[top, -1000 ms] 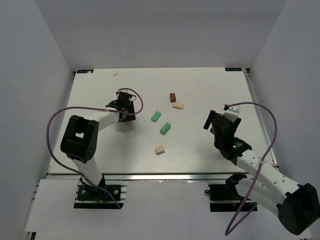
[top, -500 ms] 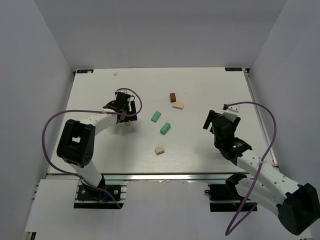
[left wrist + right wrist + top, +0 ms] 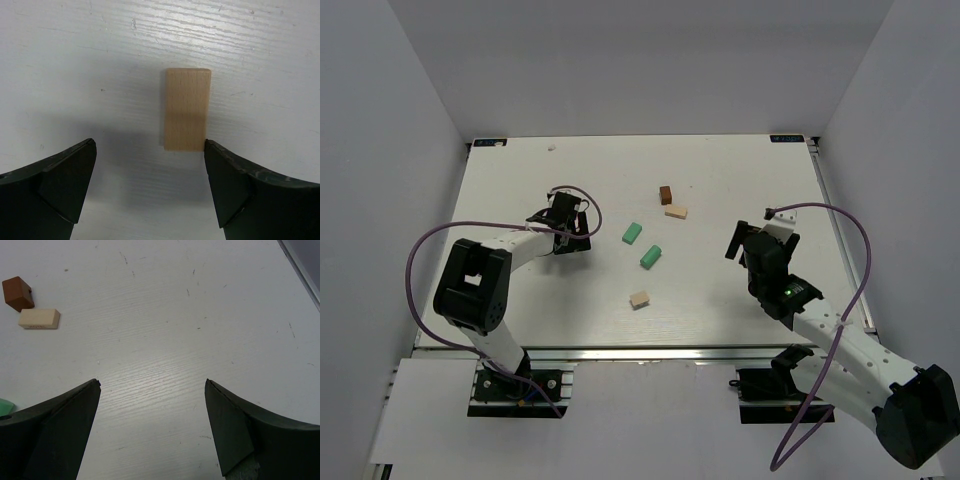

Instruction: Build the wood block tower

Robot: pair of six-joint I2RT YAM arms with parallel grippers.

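No tower is stacked yet: a first pick is judged in hand, the left gripper (image 3: 149, 150) spread wide over a light tan block (image 3: 187, 110) lying nearer the frame's right finger, so centring and lowering are called for. The right gripper (image 3: 152, 385) is seen wide and empty at overhead right. The dark brown cube (image 3: 666, 194), mint-green oblongs (image 3: 632, 233) and other tan blocks (image 3: 639, 299), scattered mid-frame, obstruct nothing.
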